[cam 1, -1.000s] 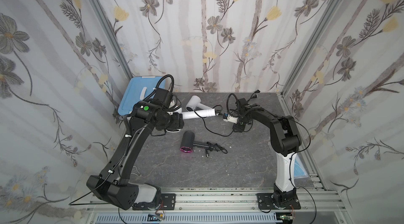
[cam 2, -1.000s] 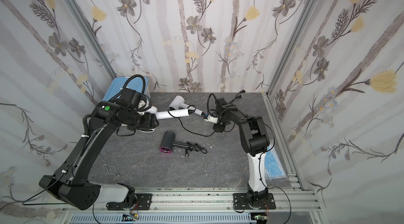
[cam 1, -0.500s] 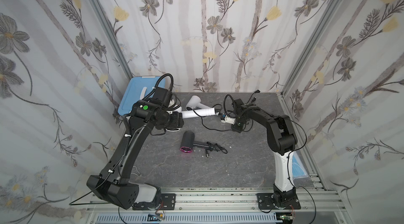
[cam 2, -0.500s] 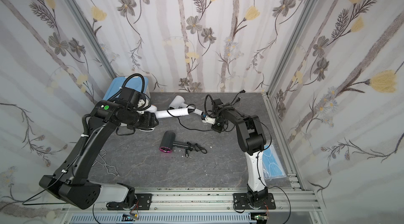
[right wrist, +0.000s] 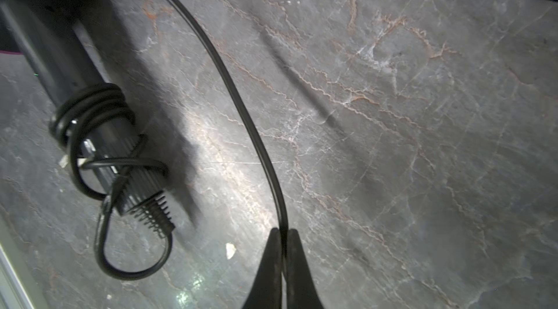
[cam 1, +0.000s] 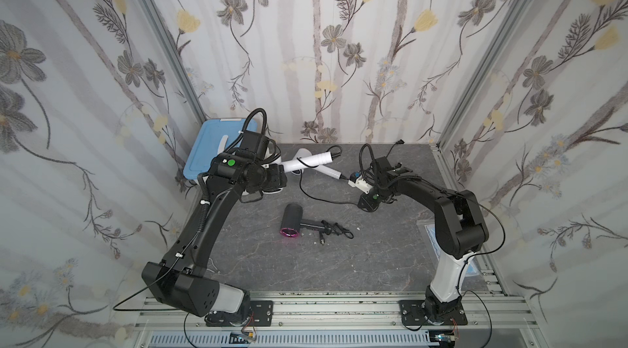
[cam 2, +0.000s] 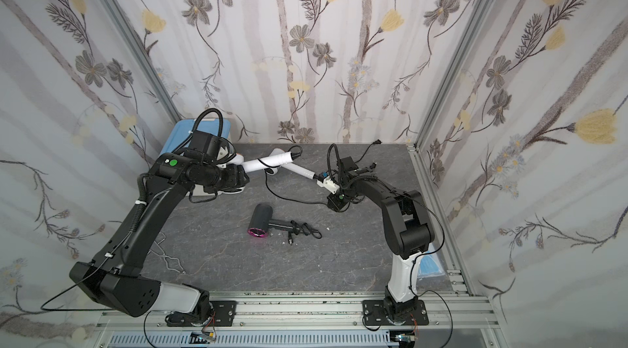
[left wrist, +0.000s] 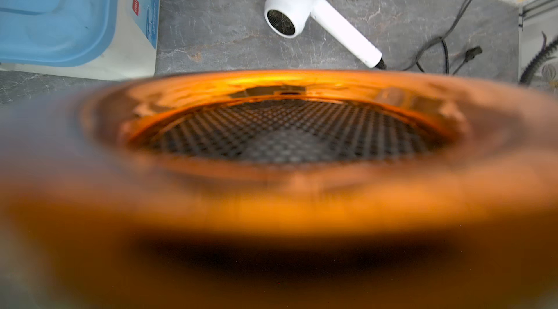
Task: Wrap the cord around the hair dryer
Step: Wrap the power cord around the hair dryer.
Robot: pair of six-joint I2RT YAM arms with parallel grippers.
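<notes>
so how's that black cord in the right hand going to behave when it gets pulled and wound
Probably floppy: the cord bends in a loose curve away from the right hand, which is shut on it. It looks thin and smooth, so it may slide between the fingers under tension.

Your left pincer point(cam 2: 242, 173) holds a white hair dryer point(cam 2: 272, 161) off the desk point(cam 2: 238, 261), handle pointing toward your right pincer point(cam 2: 334, 205), which sits low, closed on the black cord point(cam 2: 292, 197) trailing across the desk. A black hair dryer point(cam 2: 262, 221) lies mid-desk, its own cord point(cam 2: 304, 228) wound round its handle.
</notes>
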